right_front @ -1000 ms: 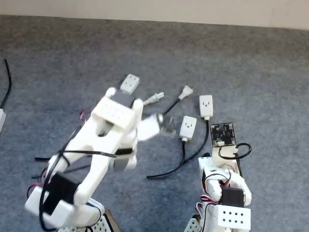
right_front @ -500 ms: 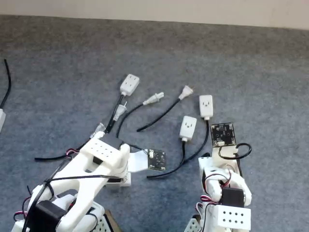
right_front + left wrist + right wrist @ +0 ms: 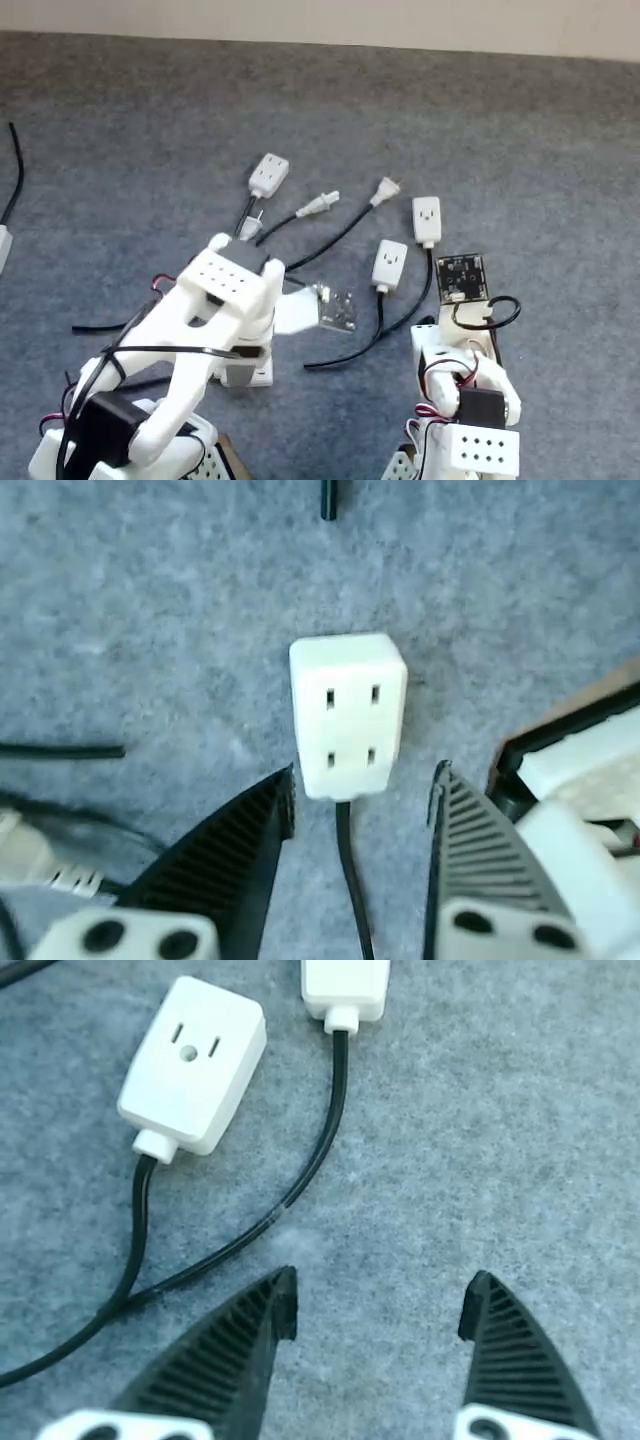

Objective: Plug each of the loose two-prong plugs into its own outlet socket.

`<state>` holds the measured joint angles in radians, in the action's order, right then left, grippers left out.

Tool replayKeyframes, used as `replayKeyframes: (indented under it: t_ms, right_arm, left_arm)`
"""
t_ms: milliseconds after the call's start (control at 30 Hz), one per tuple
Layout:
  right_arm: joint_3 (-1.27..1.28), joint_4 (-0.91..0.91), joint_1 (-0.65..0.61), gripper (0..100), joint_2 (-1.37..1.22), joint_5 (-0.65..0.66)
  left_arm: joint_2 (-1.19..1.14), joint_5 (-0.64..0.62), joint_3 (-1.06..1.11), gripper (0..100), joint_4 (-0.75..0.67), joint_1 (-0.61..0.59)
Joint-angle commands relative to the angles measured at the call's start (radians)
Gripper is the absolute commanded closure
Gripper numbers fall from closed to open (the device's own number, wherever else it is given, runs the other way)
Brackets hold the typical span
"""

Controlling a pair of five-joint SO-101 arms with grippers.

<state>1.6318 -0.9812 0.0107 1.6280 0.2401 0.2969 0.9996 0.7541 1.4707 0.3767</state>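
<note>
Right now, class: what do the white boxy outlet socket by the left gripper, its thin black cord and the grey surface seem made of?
White boxy outlet socket: likely moulded plastic, smooth, rounded edges. Thin black cord: probably rubber or vinyl, smooth, curving. Grey surface: seemingly carpet or felt, fuzzy, mottled.

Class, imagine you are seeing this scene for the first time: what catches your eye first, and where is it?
The big white left arm looms over the near left of the grey carpet, its open left gripper framing the cord end of a white socket. Mid-carpet, two loose plugs lie on black cords, and two more sockets lie just ahead of the open right gripper.
</note>
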Motion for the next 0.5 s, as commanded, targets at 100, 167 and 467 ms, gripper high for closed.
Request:
replayKeyframes:
  t_ms: [100, 167, 467]
  right_arm:
    - [-0.015, 0.018, -0.008, 73.5, 0.005, 0.014]
    - [-0.015, 0.018, -0.008, 73.5, 0.005, 0.014]
    - [-0.305, 0.019, -0.008, 73.5, -0.134, 0.011]
  left_arm:
    - [0.016, -0.11, -0.321, 77, 0.167, -0.05]
    - [0.007, -0.206, -0.423, 77, 0.161, -0.101]
    - [0.005, -1.065, -0.26, 77, -0.385, -0.438]
